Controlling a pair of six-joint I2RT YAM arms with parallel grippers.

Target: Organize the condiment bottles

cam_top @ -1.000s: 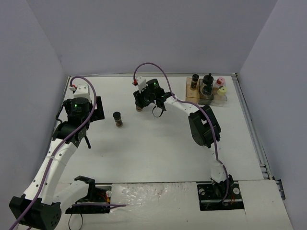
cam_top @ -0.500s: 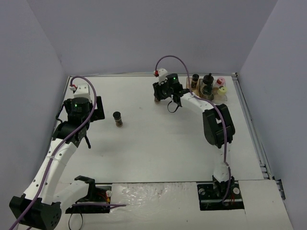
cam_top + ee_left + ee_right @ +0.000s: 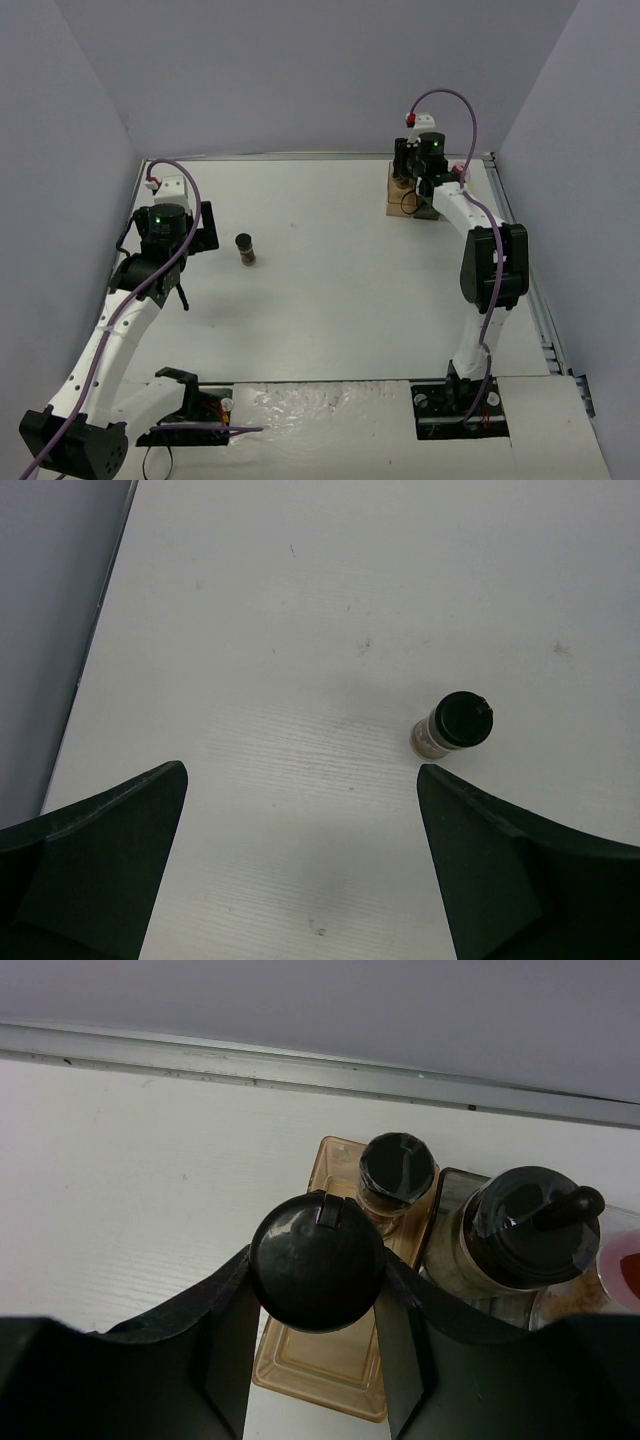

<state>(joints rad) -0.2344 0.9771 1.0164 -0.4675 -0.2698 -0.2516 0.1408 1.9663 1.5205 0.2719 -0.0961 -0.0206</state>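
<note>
Jaws on right arm clamped around black-capped jar (image 3: 317,1275), upper right of top view, over amber tray compartment (image 3: 320,1375). Left jaws spread wide, empty; lone jar (image 3: 245,249) upright on tabletop (image 3: 330,290), left of centre.

jar (image 3: 317,1260): glossy black plastic cap | amber tray (image 3: 320,1380): translucent plastic (shiny) | table (image 3: 300,630): matt white

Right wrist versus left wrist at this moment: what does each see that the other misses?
Right wrist only: the right pincer shut on a black-capped jar over the amber slot, where another jar stands, and a bigger dark-lidded jar beside it. Left wrist only: the open left pincer above a lone jar upright on the table. Shared: only that white table.
</note>
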